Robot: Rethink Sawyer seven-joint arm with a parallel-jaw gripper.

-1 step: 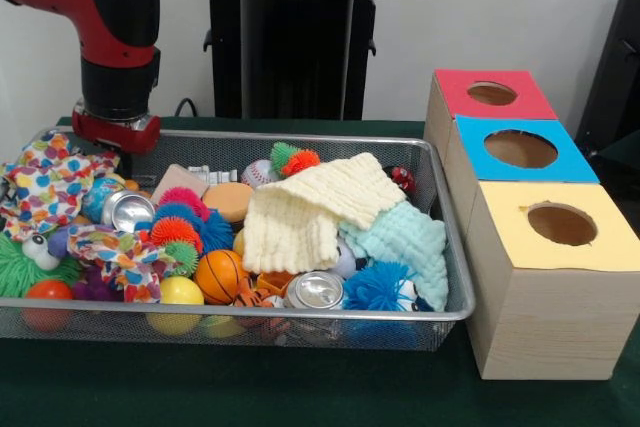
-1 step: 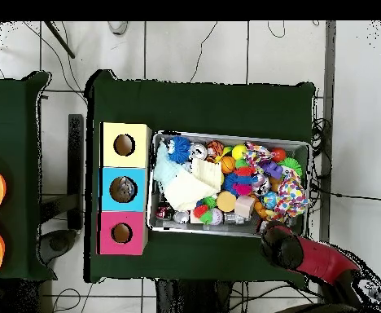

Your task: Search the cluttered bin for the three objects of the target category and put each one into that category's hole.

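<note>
The wire bin (image 1: 440, 237) is heaped with balls, cans and cloths, the three boxes (image 1: 520, 152) stand beside it, and the gripper's (image 1: 115, 137) opening cannot be told.

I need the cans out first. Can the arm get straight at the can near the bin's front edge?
Probably yes. That can lies on top of the clutter with its shiny end bare; the yellow cloth sits behind it, not over it. The arm hangs over the bin's opposite back corner, so it must cross first.
</note>
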